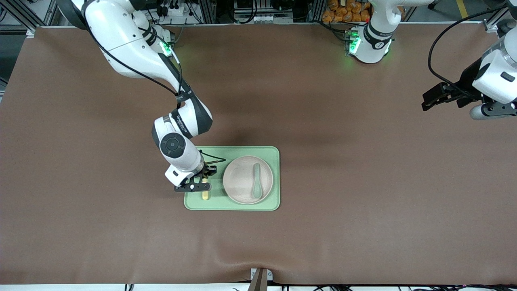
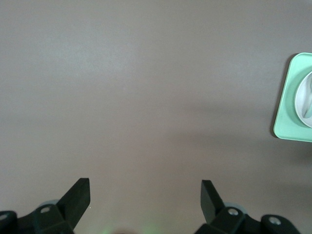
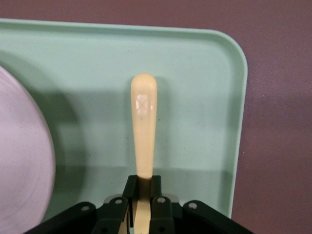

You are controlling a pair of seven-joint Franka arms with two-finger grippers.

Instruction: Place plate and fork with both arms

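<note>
Front view: right gripper is down on the light green tray, at the tray's end toward the right arm's side. Right wrist view confirms its fingers are starting to open around the fork, near the tine end; the rounded handle tip sticks out free and the fork points along the tray floor beside the plate. Can't tell if the fork is lifted or resting on the tray.

Plate sits on the same tray, toward the left arm's end of it, with a grey-green spoon lying in it. Fork and plate are close but not touching.

Left gripper hangs over bare brown table at the left arm's end, well apart from the tray; that arm is waiting. Left wrist view shows its 2 fingers spread wide with nothing between them, and 2 tray corners at the frame edge.
</note>
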